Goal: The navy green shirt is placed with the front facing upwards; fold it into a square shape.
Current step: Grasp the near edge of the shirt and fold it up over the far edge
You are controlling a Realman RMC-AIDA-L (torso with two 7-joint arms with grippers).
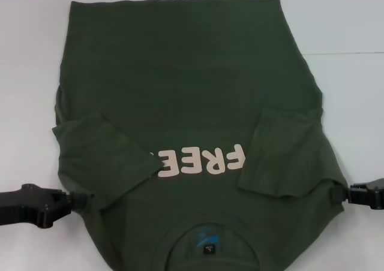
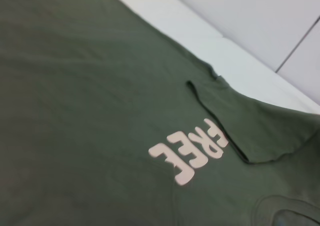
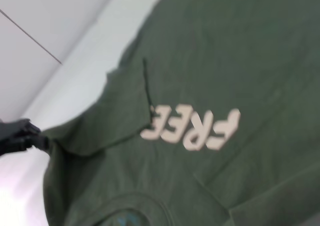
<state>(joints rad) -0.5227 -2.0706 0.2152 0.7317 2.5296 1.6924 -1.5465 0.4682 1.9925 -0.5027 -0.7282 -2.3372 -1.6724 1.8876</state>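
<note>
So the navy green shirt (image 1: 180, 103) was lying flat, front up, on the white worktop (image 1: 348, 91), collar toward the robot and hem at the far edge. Both short sleeves were already folded in over the chest. The left sleeve (image 1: 102, 157) covered the end of the pale FREE lettering (image 1: 201, 161), and the right sleeve (image 1: 288, 151) sat just beside the F.

The left gripper (image 1: 75, 200) was at the shirt's left edge around shoulder level, and the right gripper (image 1: 342, 194) was at the right edge at about the same height. Both looked to be touching the fabric edge. The jaws were nearly closed on either side, and they had cloth pinched.

What I reckon matters for the next move: the shirt's long axis ran straight away from the robot, and the grippers flanked it at the shoulder end, each about as near as the other. So my guess is a lengthwise fold needing both arms together.

The head view showed the blue neck label (image 1: 205, 236) and most of the outline. The left wrist view only showed the lettering and right sleeve close up, no arm. The right wrist view caught the left gripper at the shoulder.
</note>
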